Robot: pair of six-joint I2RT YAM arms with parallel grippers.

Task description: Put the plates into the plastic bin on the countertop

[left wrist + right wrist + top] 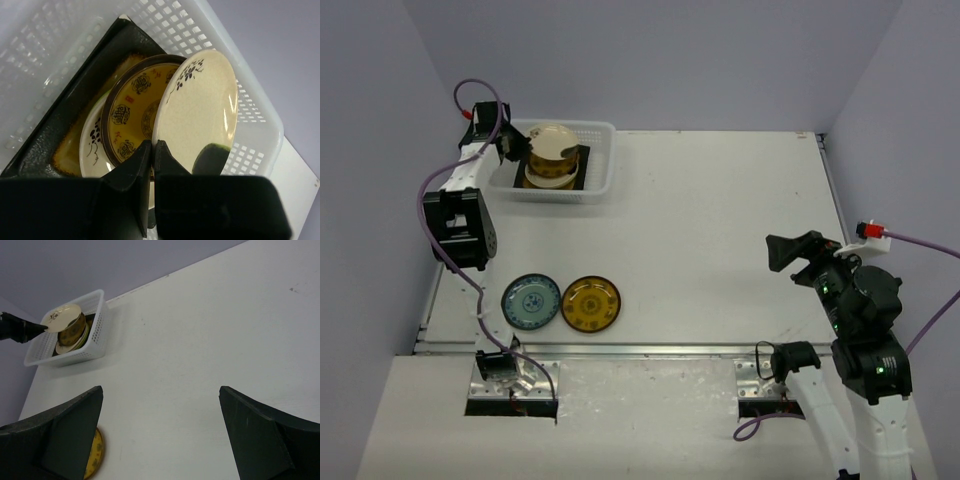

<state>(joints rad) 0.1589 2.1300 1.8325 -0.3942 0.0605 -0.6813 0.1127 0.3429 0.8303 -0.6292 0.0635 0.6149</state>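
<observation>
In the top view, the plastic bin [604,160] sits at the upper left of the surface [720,220] and already holds a stack of plates whose full count cannot be read. Two plates are left out at the lower left of the surface, a blue patterned plate [531,301] and a yellow-brown plate [591,303] just beside it, so the job looks mostly done but not finished. The left pincer [523,148] reaches over the bin's left end and holds a cream plate [552,140] tilted above the stack. The right pincer [790,262] hangs at the right of the frame, well apart from every plate. In the left wrist view, the left pincer's fingers [137,165] are pinched tight on the lower rim of the cream plate [200,115], which leans over a yellow patterned plate [131,112] and a dark square plate [75,95] inside the bin; the plate is not yet released. In the right wrist view, the right pincer [159,392] stands wide with nothing between its fingers, the bin is far off at the upper left, and an edge of the yellow-brown plate shows at the lower left.
</observation>
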